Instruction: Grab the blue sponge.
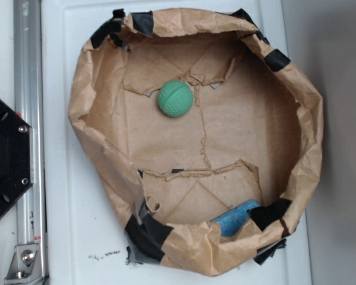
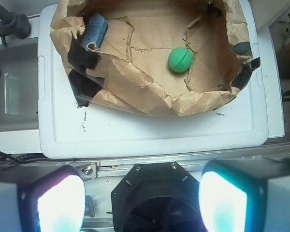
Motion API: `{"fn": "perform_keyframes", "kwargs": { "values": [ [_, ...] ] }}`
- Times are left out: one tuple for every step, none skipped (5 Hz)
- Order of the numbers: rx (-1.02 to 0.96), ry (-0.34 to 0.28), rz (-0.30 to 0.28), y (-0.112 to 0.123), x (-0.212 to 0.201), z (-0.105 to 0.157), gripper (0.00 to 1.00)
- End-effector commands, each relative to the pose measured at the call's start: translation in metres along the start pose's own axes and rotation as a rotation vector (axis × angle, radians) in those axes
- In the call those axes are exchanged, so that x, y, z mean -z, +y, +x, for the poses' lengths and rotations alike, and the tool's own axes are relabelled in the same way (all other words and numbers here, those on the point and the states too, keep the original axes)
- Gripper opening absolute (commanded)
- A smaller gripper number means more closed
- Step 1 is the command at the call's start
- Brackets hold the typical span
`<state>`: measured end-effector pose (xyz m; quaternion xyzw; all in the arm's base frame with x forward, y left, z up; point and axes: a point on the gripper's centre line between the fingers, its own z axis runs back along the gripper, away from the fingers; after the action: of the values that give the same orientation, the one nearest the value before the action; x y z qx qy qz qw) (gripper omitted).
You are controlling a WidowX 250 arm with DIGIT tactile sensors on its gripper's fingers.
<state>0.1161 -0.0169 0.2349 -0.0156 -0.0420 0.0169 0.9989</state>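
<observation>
a wide, crumpled brown paper basin point(image 1: 95, 113), its rolled rim patched with strips of black tape point(image 1: 145, 231), sits on a white plastic table point(image 1: 77, 237) and covers most of it. the small bright blue oblong foam sponge point(image 1: 236, 217) lies inside the basin, pressed against the paper wall at the side nearest the table's lower edge in the exterior view, just beside a black tape patch and partly tucked under the folded rim. in the wrist view the same sponge point(image 2: 94, 30) shows at the basin's upper left, leaning on the wall. a green dimpled ball point(image 1: 175, 98) rests on the basin floor toward the opposite side, well apart from the sponge; the wrist view shows it point(image 2: 180, 60) right of centre. a silver metal rail point(image 1: 28, 119) runs along the table's left edge, with a black hexagonal base point(image 1: 3, 157) beside it. the gripper point(image 2: 141, 200) hangs outside the basin, beyond the table's edge and above the black base, far from the sponge. its jaws stand wide apart, with nothing between them, their inner pads point(image 2: 60, 203) glowing pale in the wrist view.
</observation>
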Motion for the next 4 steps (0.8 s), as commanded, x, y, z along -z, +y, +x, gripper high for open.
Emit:
{"fn": "perform_keyframes", "kwargs": {
  "values": [
    [0.0, 0.0, 0.0, 0.0, 0.0, 0.0, 1.0],
    [-0.166, -0.071, -0.084, 0.009, 0.031, 0.048, 1.0],
    [-0.217, -0.092, -0.226, 0.007, 0.052, 0.082, 1.0],
    [-0.254, -0.095, -0.314, 0.014, 0.086, 0.108, 1.0]
  ]
}}
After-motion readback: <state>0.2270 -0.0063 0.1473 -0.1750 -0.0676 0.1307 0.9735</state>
